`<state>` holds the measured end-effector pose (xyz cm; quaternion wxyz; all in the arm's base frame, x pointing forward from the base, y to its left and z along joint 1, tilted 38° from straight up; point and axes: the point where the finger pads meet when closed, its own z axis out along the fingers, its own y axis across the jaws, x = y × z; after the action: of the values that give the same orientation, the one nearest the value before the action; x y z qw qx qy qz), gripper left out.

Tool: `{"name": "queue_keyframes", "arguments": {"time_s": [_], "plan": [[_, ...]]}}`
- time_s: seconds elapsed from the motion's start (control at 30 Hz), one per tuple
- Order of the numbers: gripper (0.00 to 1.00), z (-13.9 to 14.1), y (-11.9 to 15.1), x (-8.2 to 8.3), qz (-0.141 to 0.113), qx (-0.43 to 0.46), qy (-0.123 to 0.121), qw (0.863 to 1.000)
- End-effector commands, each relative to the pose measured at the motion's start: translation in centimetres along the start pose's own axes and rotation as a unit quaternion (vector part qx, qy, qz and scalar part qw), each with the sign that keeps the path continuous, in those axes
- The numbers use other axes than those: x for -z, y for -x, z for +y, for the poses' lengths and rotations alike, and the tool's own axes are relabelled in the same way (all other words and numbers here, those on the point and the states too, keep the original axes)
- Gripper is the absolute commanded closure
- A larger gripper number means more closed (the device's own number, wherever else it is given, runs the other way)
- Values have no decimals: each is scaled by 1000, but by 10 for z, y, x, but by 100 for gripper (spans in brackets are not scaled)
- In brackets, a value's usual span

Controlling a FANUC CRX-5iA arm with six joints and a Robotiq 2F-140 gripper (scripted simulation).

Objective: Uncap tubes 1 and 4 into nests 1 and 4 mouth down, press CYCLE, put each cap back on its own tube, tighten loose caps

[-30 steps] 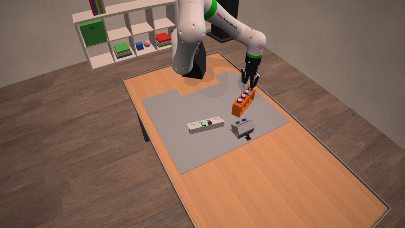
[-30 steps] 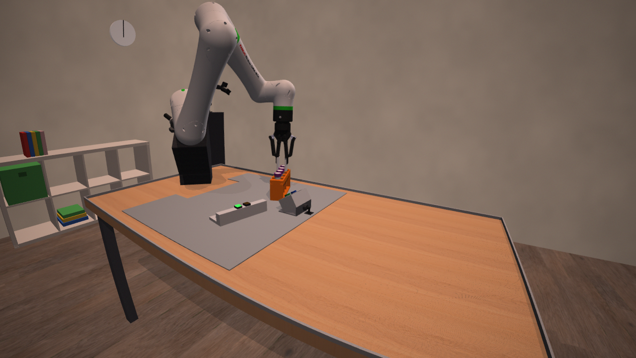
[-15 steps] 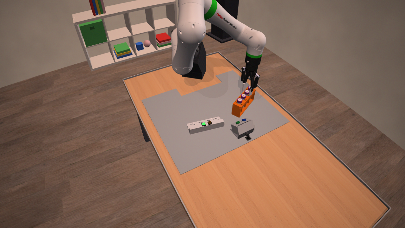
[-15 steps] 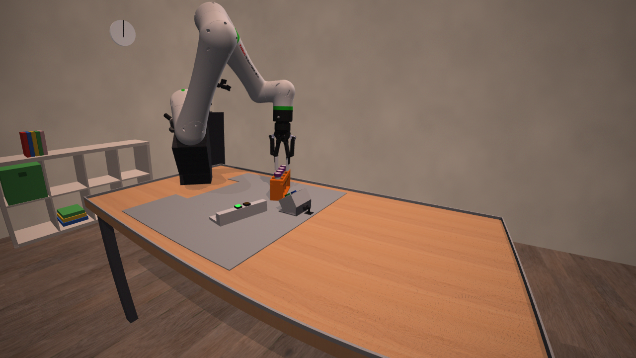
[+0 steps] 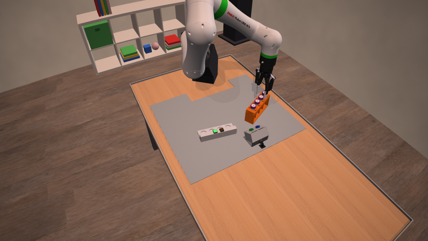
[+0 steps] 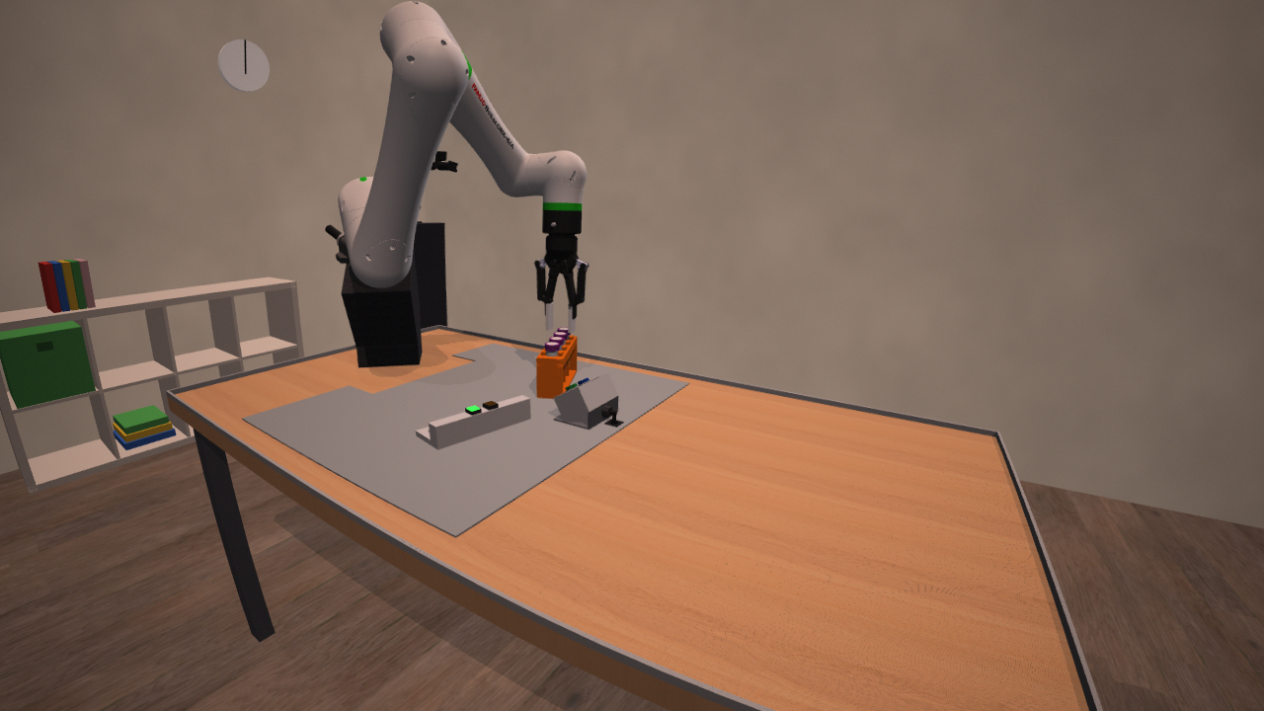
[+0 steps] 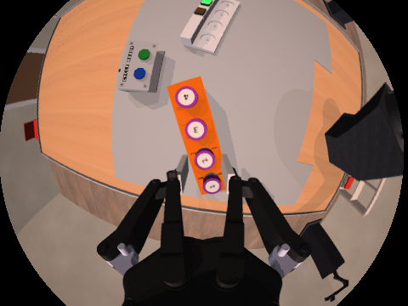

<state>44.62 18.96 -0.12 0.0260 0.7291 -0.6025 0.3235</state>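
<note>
The orange decapping station (image 5: 256,113) (image 6: 555,372) (image 7: 192,114) stands on the grey mat with purple-rimmed caps on all of its tubes. My gripper (image 5: 263,89) (image 6: 563,318) (image 7: 204,162) points straight down over the end tube nearest the arm. Its fingers are open and straddle the cap of tube 1 (image 5: 263,93) (image 7: 211,184) without gripping it. The cap of tube 4 (image 5: 253,106) (image 7: 186,98) sits at the far end. The white cap tray (image 5: 206,137) (image 6: 477,424) (image 7: 220,29) has empty nests. Its green lamp (image 5: 214,131) (image 6: 472,409) (image 7: 206,2) is lit and the amber lamp (image 5: 221,129) is dark.
The small grey desk (image 5: 254,138) (image 6: 585,408) (image 7: 127,81) with the blue key (image 5: 257,126) (image 7: 139,73) and the green key (image 5: 250,129) (image 7: 144,53) stands just in front of the station. The arm's black base (image 5: 206,70) is behind. The table's edge runs close beside the station.
</note>
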Motion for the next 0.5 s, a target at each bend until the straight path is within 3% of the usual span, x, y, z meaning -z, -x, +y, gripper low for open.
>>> {"name": "queue_keyframes", "arguments": {"time_s": [0.0, 0.27, 0.37, 0.47], "plan": [[65, 0, 0, 12, 0, 0, 0, 1000], [65, 0, 0, 27, 0, 0, 0, 1000], [65, -6, -24, 27, 0, 125, 0, 992], [65, -8, -32, 27, 0, 166, 0, 986]]}}
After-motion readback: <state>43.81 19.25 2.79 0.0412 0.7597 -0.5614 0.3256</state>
